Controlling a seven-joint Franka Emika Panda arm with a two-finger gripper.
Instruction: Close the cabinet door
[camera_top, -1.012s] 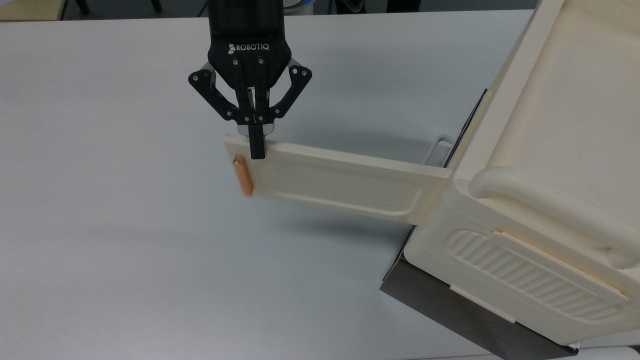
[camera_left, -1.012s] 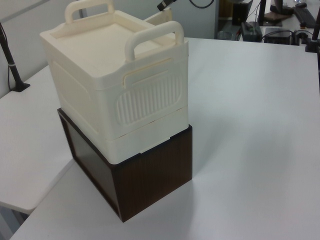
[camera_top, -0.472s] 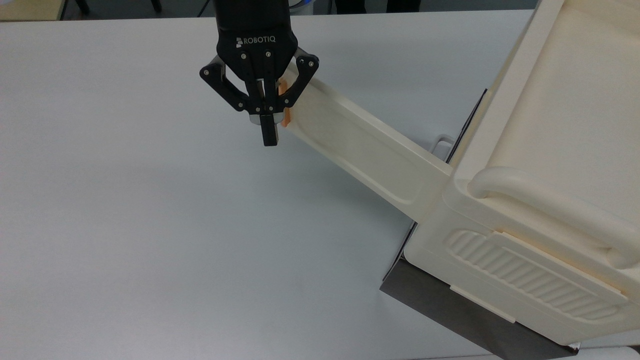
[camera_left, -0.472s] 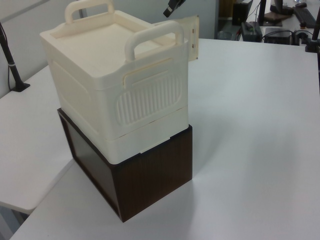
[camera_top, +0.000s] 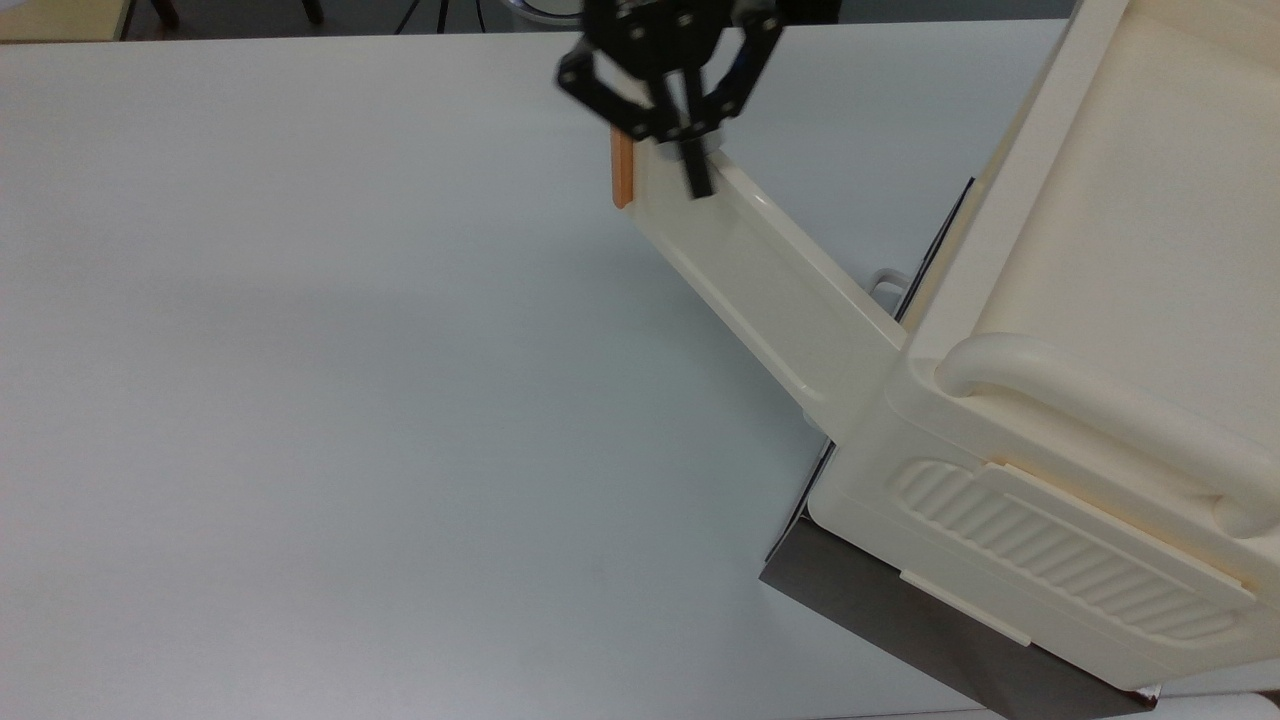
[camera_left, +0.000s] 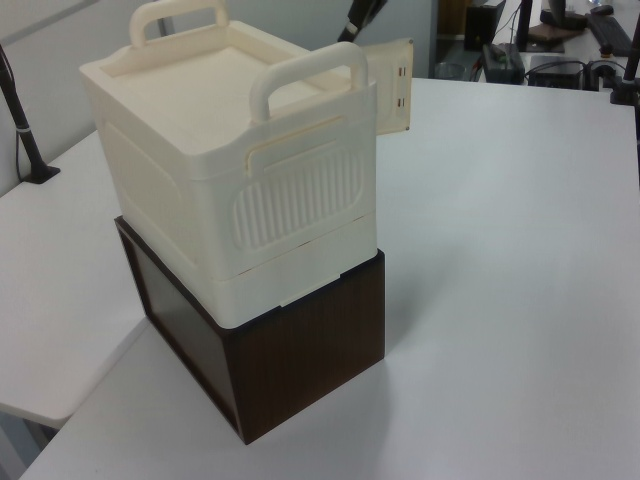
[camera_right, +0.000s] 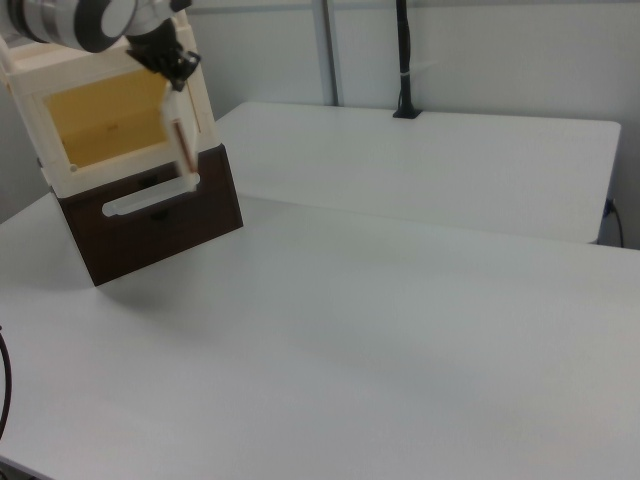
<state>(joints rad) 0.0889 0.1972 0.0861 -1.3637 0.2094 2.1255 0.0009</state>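
The cabinet (camera_top: 1100, 300) is a large cream box on a dark base (camera_top: 900, 620) at the top view's right. Its cabinet door (camera_top: 770, 280) stands partly open, slanting up and left from the box corner, with the copper-orange handle (camera_top: 622, 170) at its free end. My gripper (camera_top: 697, 183) is shut and its fingertips press on the door's face just right of the handle. In the left view the door (camera_left: 392, 88) sticks out behind the cabinet (camera_left: 230, 170). In the right view the door (camera_right: 185, 125) stands out at the right edge of the yellowish opening (camera_right: 105, 115), with the gripper (camera_right: 172, 60) against it.
White table (camera_top: 300, 400) spreads wide to the top view's left of the cabinet. The dark base has a pale drawer handle (camera_right: 150, 197) under the door. A black pole (camera_right: 402, 60) stands at the far table edge in the right view.
The door has swung from pointing to the top view's left towards the upper right, nearer the cabinet front. My shut gripper moved up and right with it, pushing near the handle.
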